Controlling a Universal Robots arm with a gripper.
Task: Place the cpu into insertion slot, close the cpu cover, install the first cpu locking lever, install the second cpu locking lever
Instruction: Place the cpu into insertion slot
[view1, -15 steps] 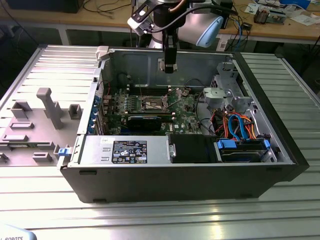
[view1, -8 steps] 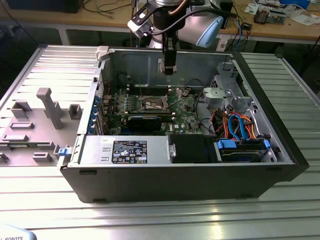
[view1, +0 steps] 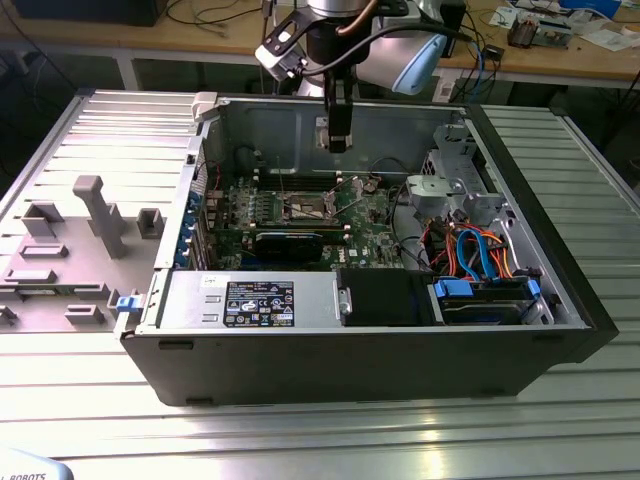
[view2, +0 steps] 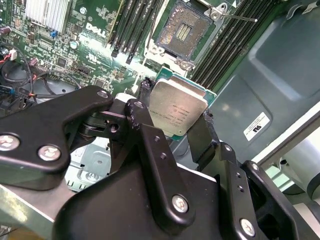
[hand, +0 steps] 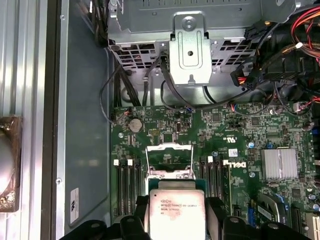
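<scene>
In the exterior view, the insertion slot (view1: 305, 208) lies uncovered on the green motherboard (view1: 375, 240), below the end effector (view1: 338, 145) and a little toward the exterior view's left of it. The end effector is clenched on the cpu (view2: 177, 112), holding it by two opposite edges well above the slot; the chip is square, so it has no long axis. The cpu cover (hand: 169, 159) stands raised, memory slots (view2: 132, 25) lie close on both sides of the slot, and the drive cage (view1: 450, 190) is well apart, toward the exterior view's right.
</scene>
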